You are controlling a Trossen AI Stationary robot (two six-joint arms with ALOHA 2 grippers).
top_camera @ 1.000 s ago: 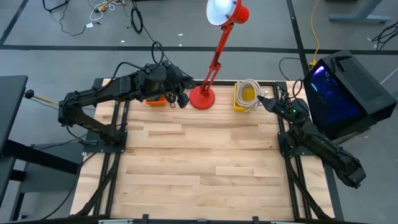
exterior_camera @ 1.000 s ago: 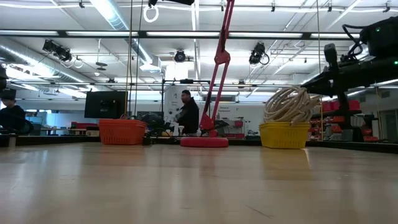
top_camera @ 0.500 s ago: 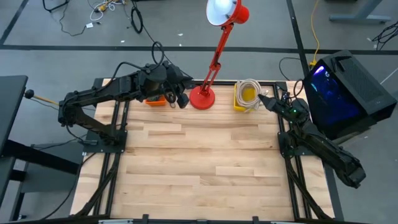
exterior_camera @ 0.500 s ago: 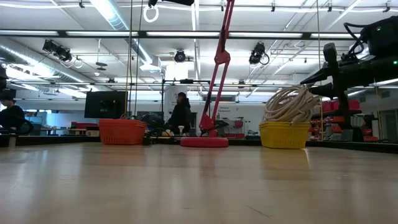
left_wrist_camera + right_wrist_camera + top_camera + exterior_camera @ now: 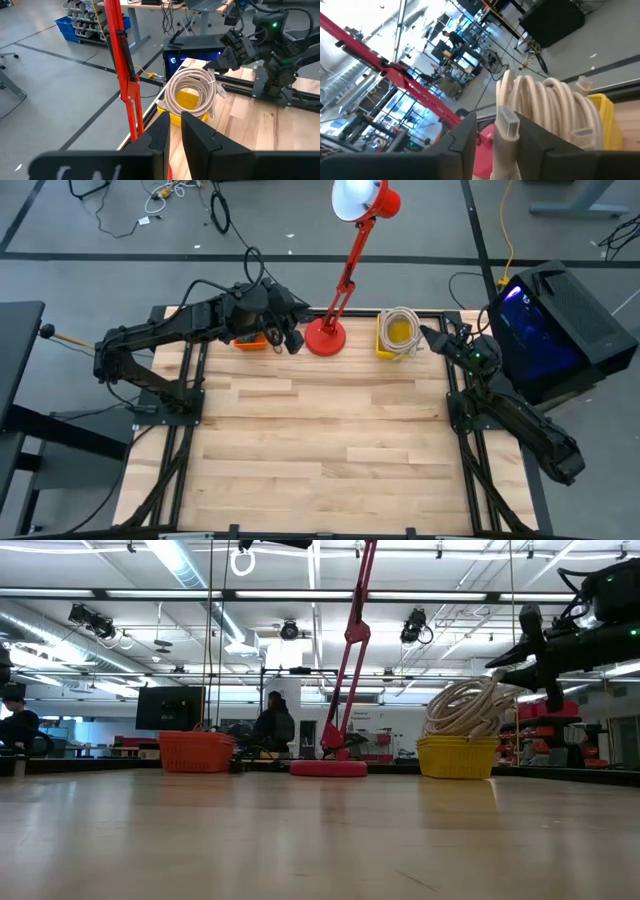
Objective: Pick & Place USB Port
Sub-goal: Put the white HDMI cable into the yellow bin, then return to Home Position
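A coil of white USB cable (image 5: pixel 399 328) lies in a yellow basket (image 5: pixel 384 347) at the table's far edge, also seen in the low view (image 5: pixel 466 705). My right gripper (image 5: pixel 428 337) hovers just right of the basket, above the coil, part open at the cable's plug end (image 5: pixel 508 119). My left gripper (image 5: pixel 293 340) is shut and empty, held above the table between an orange basket (image 5: pixel 250 341) and the red lamp's base (image 5: pixel 325 337). Its wrist view (image 5: pixel 175 125) looks toward the coil (image 5: pixel 192 92). My right gripper does not hold the white cable; its two fingers are apart. The fingers come from the table's right side, roughly level. The plug end rests by the coil, and the rest of the cable lies in the yellow basket.
A red desk lamp stands on its round base (image 5: pixel 328 768) between the two baskets, its arm (image 5: pixel 352 255) leaning toward the far side. A black computer case (image 5: pixel 555 325) with blue light stands off the table's right edge. The wooden tabletop (image 5: pixel 320 440) stretches toward the near edge. A person sits in the room beyond.
My right gripper has gone up a little and toward the table's far edge. The coil stays in the yellow basket.
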